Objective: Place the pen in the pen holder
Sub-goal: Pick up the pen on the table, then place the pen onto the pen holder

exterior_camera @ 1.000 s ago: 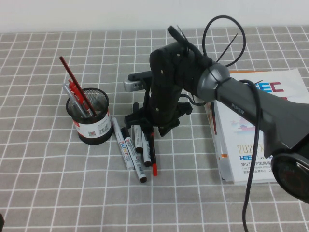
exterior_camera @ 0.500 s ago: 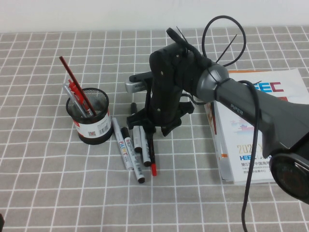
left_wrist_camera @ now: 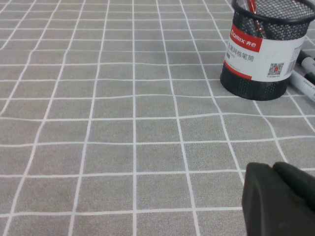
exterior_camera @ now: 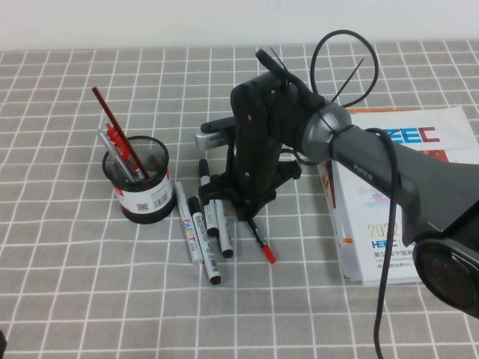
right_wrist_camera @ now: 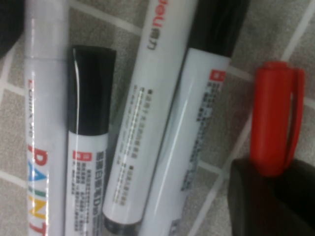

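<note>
The pen point(exterior_camera: 260, 244), with a dark middle and red ends, hangs tilted from my right gripper point(exterior_camera: 245, 212), its lower red end out to the right of the white markers. In the right wrist view its red cap point(right_wrist_camera: 273, 115) sticks out of the dark fingers point(right_wrist_camera: 256, 201), which are shut on it. The pen holder point(exterior_camera: 142, 187), a black mesh cup with a white and red label, stands left of the markers and holds several pens and a thin red pencil. It also shows in the left wrist view point(left_wrist_camera: 263, 54). My left gripper point(left_wrist_camera: 273, 169) is shut, well above bare tablecloth away from the cup.
Several white black-capped markers point(exterior_camera: 202, 232) lie side by side between the cup and my right gripper, close up in the right wrist view point(right_wrist_camera: 147, 113). A white book point(exterior_camera: 404, 194) lies at the right. The grey checked tablecloth point(exterior_camera: 90, 284) is bare at the front.
My right gripper has taken hold of the pen and shifted slightly. The pen has swung from lying beside the markers to pointing down to the right. The markers were nudged a little.
</note>
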### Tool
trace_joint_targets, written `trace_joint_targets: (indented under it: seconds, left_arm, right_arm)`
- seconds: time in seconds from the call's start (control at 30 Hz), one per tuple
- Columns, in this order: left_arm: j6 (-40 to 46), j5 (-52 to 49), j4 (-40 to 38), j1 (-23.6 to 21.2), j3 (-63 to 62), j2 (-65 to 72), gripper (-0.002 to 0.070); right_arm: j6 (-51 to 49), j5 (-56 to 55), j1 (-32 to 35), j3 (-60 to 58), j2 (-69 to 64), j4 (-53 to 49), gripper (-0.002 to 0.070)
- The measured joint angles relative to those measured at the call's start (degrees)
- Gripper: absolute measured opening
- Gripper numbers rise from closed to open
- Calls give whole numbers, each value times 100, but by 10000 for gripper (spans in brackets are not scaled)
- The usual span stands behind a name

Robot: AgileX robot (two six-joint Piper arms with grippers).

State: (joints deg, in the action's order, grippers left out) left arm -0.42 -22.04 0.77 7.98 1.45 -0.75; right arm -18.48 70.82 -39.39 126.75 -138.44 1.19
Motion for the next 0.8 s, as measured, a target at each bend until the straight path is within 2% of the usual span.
trace_joint_targets:
  seconds: [0.27,0.47,0.63,0.8]
  left_arm:
    - [0,0,0,0,0,0,-6]
    - [0,0,0,0,0,0,-6]
    - [0,0,0,0,0,0,-6]
    - [0,0,0,0,0,0,-6]
  right_arm:
    - [-65,-60,-52,-58,490,-323,69]
    - [-327,-631,-112,-296,1149,-391,69]
    - [-532,-1925,-173,-1593,1957,-415,69]
    - [-675,-4494,-173,-3745,3075,-443,69]
